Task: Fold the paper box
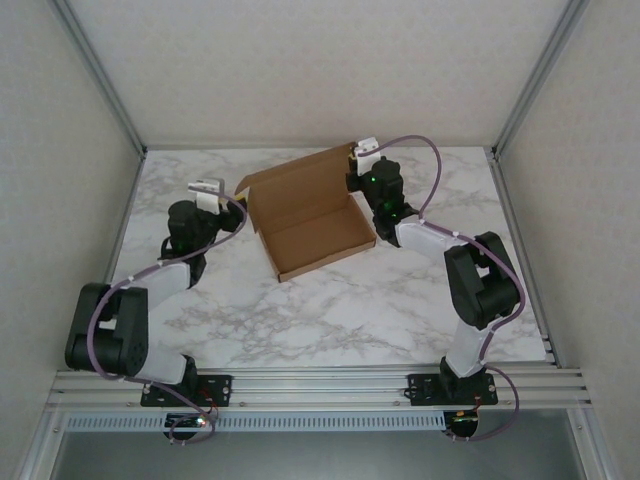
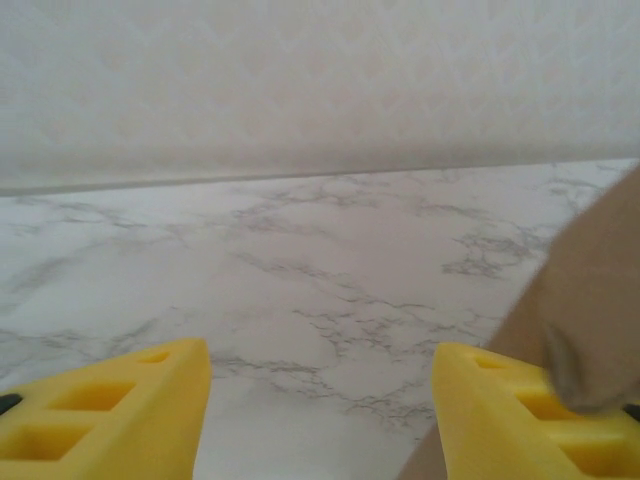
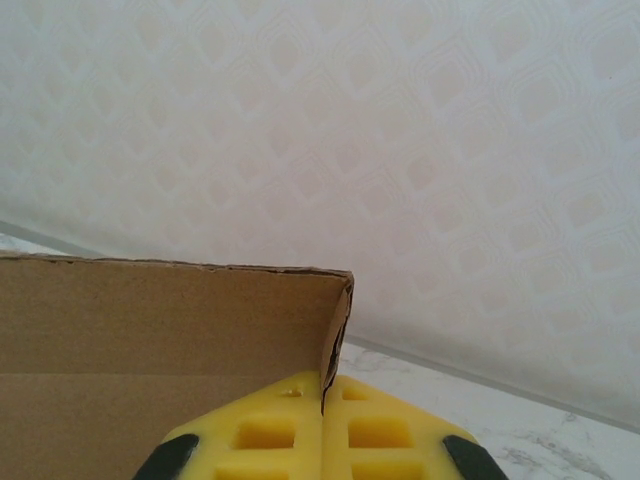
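No legible text anywhere

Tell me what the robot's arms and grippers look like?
The left arm and right arm have white links and chunky black joints. A purple cable loops along each. The left gripper and right gripper have bright yellow fingers with rectangular holes.

1. Soft, even light filled the enclosure; the marble table (image 1: 330, 310) showed no glare, and the box (image 1: 310, 225) cast only a faint shadow.
2. On the left wrist camera, the near yellow fingers (image 2: 110, 410) and the box's edge were blurred.
3. On the right wrist camera, the wall (image 3: 400, 150) pattern stayed crisp.
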